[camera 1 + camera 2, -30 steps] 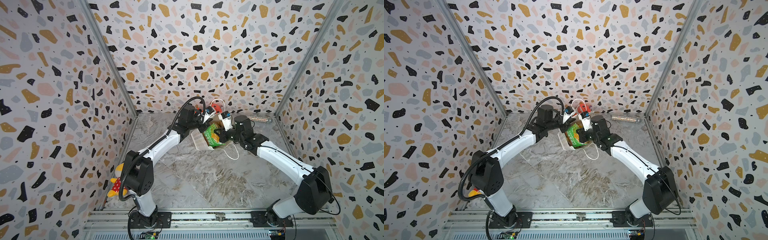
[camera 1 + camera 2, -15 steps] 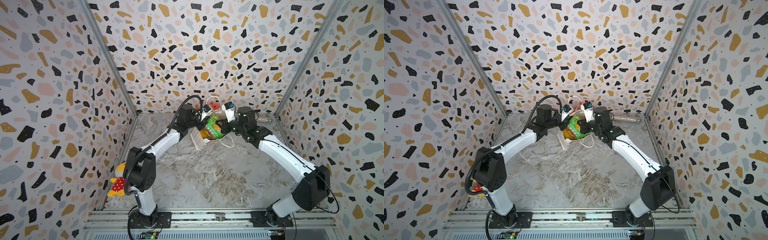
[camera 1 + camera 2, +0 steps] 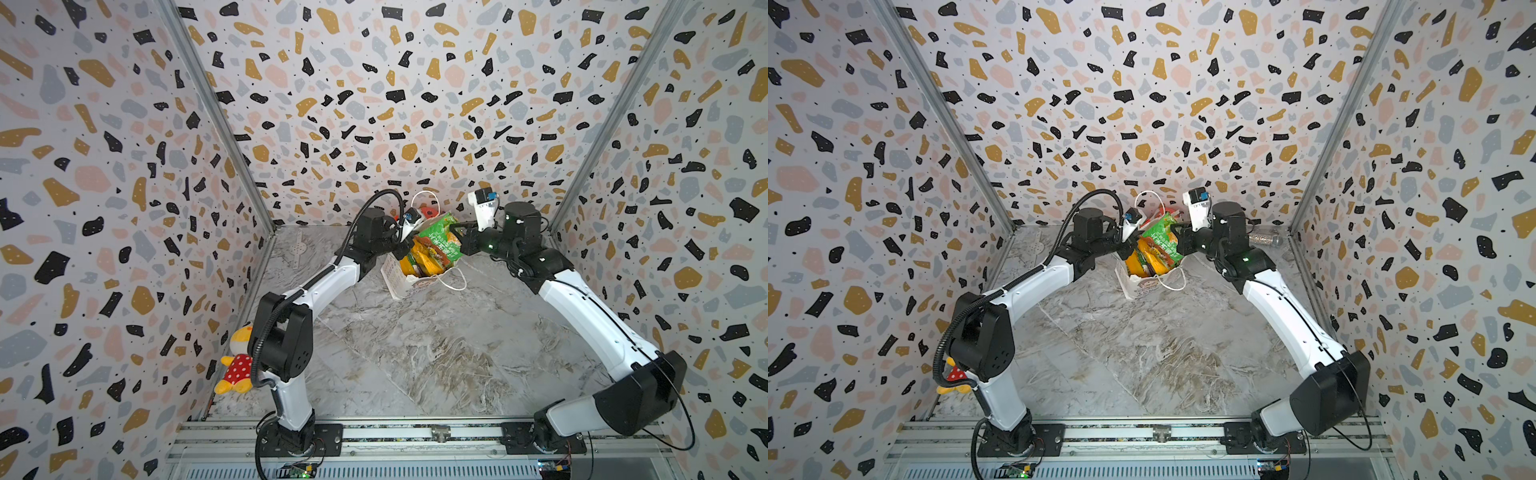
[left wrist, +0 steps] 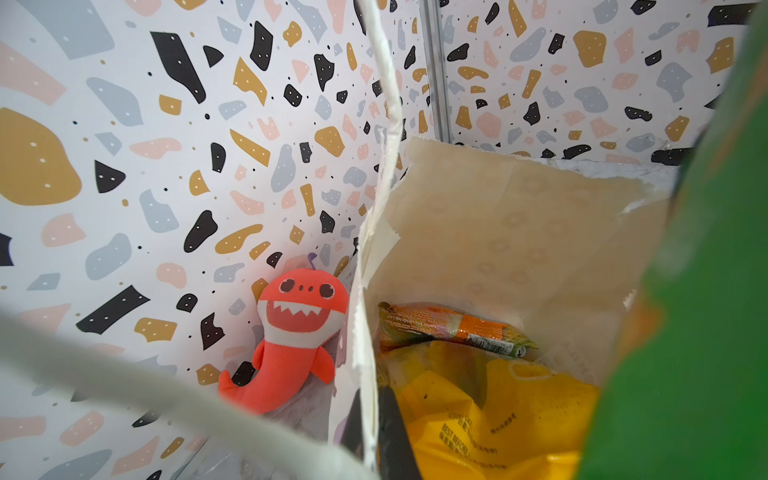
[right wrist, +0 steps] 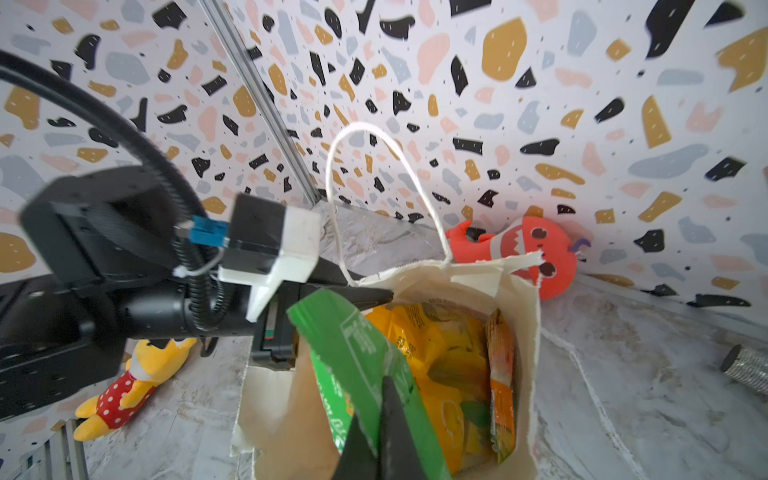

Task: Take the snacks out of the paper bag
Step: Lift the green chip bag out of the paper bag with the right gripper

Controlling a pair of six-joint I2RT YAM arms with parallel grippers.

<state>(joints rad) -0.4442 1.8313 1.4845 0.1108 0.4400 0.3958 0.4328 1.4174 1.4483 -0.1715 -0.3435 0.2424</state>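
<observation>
The right hand [image 5: 384,399], clamped on the green packet [image 5: 353,345], holds it upright, partly out of the paper bag [image 3: 397,286]; the left hand [image 3: 402,248] pinches the rim.

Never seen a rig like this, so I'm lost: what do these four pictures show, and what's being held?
Two white robot arms, each ending in a two-fingered gripper. Two pictures look down from overhead, side by side; two come from cameras on the wrists. On the table stands a paper bag. The left gripper is shut on its rim; the right gripper is shut on a green packet raised at its mouth. A yellow packet and an orange packet lie inside. A shark plush lies behind the bag, a yellow plush by the left arm's base, a silver tube near the right wall.
</observation>
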